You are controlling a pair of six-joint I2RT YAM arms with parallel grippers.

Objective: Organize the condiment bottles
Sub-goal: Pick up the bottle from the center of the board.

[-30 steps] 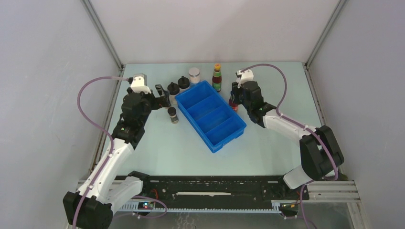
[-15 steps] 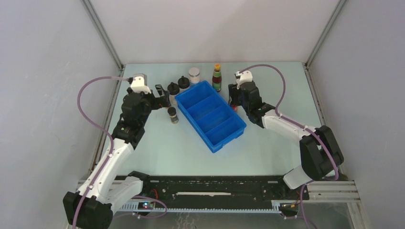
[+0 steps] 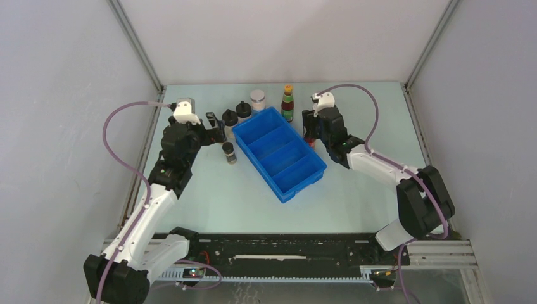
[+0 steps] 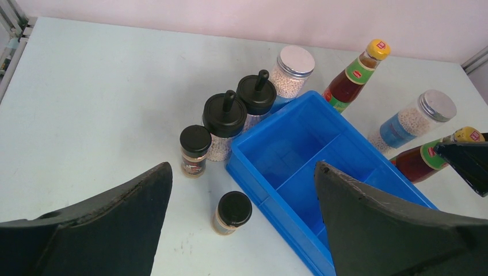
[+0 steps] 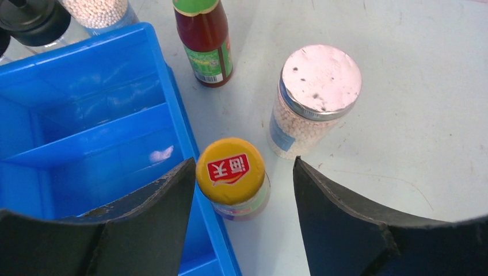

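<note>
My right gripper [image 5: 243, 161] is open, its fingers on either side of a dark-red bottle with a yellow cap [image 5: 230, 169]. That bottle stands upright on the table against the blue tray's [image 5: 167, 109] right wall; the left finger is very close to the cap. A pale silver-capped jar [image 5: 315, 98] and the second red bottle [image 5: 204, 40] stand just behind. My left gripper [image 4: 243, 167] hangs open above a short black-lidded spice jar [image 4: 232, 211]. Another short jar [image 4: 194, 150], two knob-lidded jars [image 4: 225, 118] and a pale jar [image 4: 293, 69] line the tray's left side.
The blue divided tray [image 3: 304, 180] lies diagonally mid-table with nothing in its compartments. Bottles crowd its back corner [image 3: 287, 104]. Grey walls close in the table on three sides.
My right gripper has opened wider around the yellow-capped bottle, which stands beside the tray. The left arm has not moved.
</note>
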